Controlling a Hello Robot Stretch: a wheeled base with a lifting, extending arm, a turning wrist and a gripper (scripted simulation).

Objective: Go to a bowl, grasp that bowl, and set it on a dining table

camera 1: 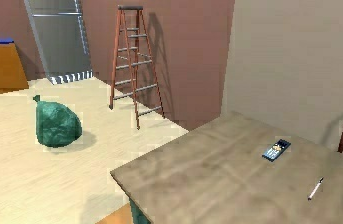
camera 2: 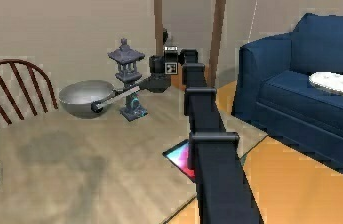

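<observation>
reaching out near the blue sofa, my arm lies across the wooden table; i judge a careless turn of the base would sweep it into the cushions or drag it along the tabletop. the wooden chair stands at the table's edge, left of the bowl. the grey pagoda statue stands just beside my gripper, and a sideways nudge could topple it. the metal bowl rests on the table left of the statue, with my gripper at its rim; i cannot tell whether my jaws hold anything. a shallow hold on that smooth rim may slip, and the bowl could skid toward the chair
</observation>
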